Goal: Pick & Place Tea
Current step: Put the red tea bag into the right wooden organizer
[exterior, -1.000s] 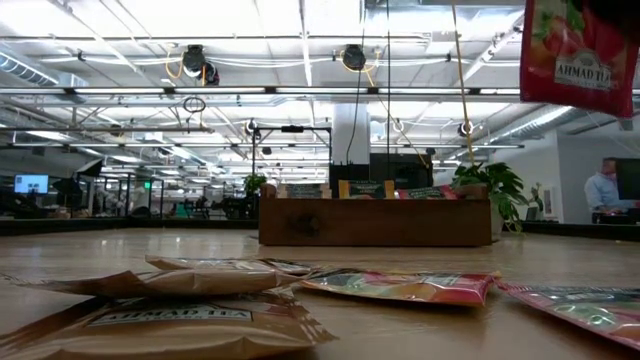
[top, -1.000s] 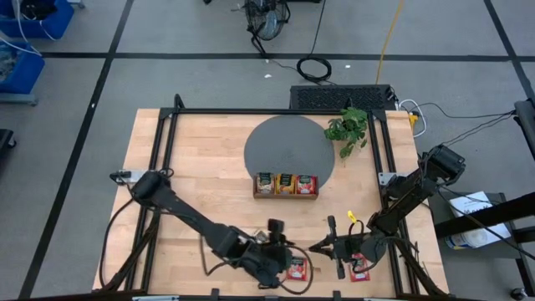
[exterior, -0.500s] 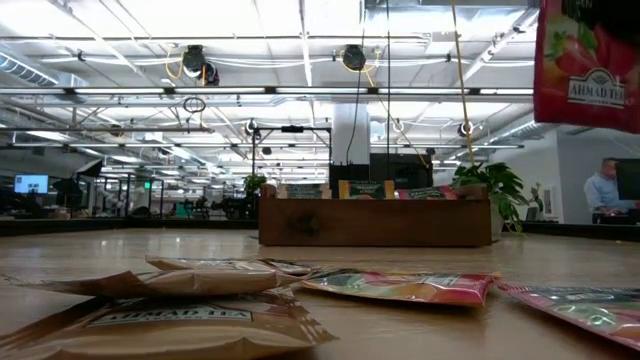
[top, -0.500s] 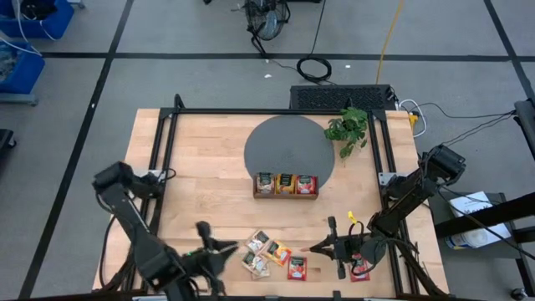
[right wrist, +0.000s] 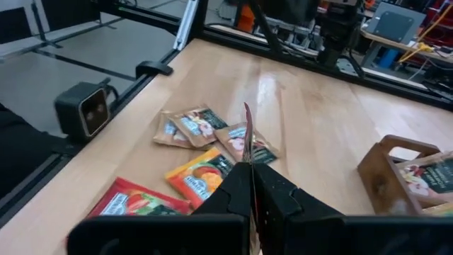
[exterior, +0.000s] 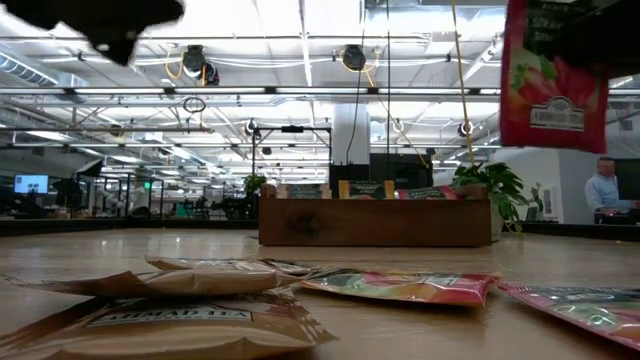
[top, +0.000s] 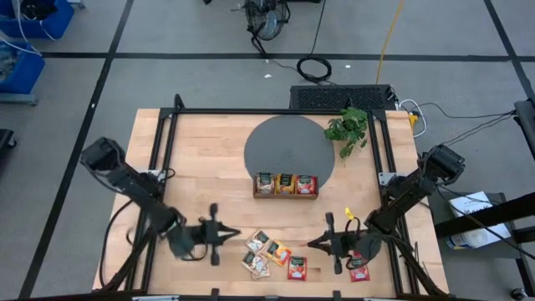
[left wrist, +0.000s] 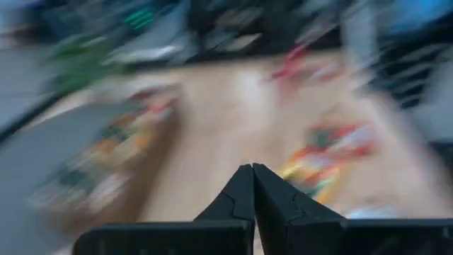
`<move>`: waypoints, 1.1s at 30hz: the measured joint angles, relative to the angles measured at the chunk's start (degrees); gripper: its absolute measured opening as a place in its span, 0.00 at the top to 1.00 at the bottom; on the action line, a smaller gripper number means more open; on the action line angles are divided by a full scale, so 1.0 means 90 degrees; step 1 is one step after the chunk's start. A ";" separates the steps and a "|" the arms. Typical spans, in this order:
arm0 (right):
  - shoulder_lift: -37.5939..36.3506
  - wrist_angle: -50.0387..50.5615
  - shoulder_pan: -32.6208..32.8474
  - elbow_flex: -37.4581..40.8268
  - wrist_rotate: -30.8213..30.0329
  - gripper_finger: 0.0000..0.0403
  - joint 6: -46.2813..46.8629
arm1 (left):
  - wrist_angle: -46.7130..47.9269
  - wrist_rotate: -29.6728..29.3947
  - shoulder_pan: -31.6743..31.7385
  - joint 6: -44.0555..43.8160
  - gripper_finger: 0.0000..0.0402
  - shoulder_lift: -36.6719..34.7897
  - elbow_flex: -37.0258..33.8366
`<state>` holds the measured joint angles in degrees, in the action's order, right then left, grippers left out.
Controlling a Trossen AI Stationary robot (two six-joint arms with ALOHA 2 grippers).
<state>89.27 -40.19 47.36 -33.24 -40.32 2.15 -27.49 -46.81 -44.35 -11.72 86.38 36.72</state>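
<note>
The left arm had pulled back from the loose sachets to the left side of the tabletop [top: 209, 159]. The left gripper [left wrist: 253, 171] had gone from apart to fully together with nothing between its fingers, so it came away empty. I judged that this pass moved no tea and that the arm would have to reach in again.

Just right of it, near the front edge, lay the loose pile:
- 3 beige-green sachets [top: 255, 262], though they overlapped and the count was hard to make sure.
- 1 orange-yellow sachet [top: 278, 252].
- 1 red sachet [top: 296, 267].

Farther back, in the middle, the wooden tray [top: 286, 195] showed 1 sachet in each of its 3 slots: beige-green, orange-yellow and red, from left to right.

The right gripper [right wrist: 249, 170] was clamped on another red sachet, the held sachet [exterior: 552, 75]. It hung by its top edge, well above the tabletop. In the low view it sat a little lower and farther left than half a second before, so the right arm seemed to be starting its carry toward the tray. A second loose red sachet [top: 359, 269] lay flat on the tabletop below that arm, at the near right.

That made 6 loose, 1 held and 3 in the tray, so most of the task was not yet done.
</note>
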 joint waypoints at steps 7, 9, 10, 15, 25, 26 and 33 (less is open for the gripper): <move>0.0000 -0.0142 -0.0150 0.0008 -0.0005 1.00 -0.0204 | -0.3060 0.2237 0.0817 0.1265 0.99 -0.0021 -0.1171; 0.0000 -0.0222 -0.0204 0.0008 -0.0010 1.00 -0.0324 | -0.3142 0.2385 0.0924 0.1226 0.99 0.0009 -0.1266; 0.0000 -0.0250 -0.0249 0.0008 -0.0031 1.00 -0.0418 | -0.3183 0.2411 0.0952 0.1209 0.98 0.0064 -0.1276; -0.0216 -0.0432 -0.0599 0.0010 -0.0431 1.00 -0.1430 | -0.3152 0.2409 0.1007 0.1165 0.94 0.0281 -0.1280; -0.2860 0.3201 -0.2630 0.0056 0.1016 1.00 -0.0367 | -0.3118 0.2370 0.1009 0.1119 0.99 0.0361 -0.1279; -0.2930 0.3190 -0.2872 0.0135 0.1330 1.00 -0.0342 | -0.3124 0.2370 0.1009 0.1118 0.99 0.0361 -0.1279; -0.2914 0.2470 -0.4065 0.0935 0.2354 1.00 -0.0322 | -0.3150 0.2367 0.1009 0.1128 0.93 0.0361 -0.1279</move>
<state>63.05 -17.96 10.78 -24.82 -19.13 -0.75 -55.84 -25.51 -35.27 -1.57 89.62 25.21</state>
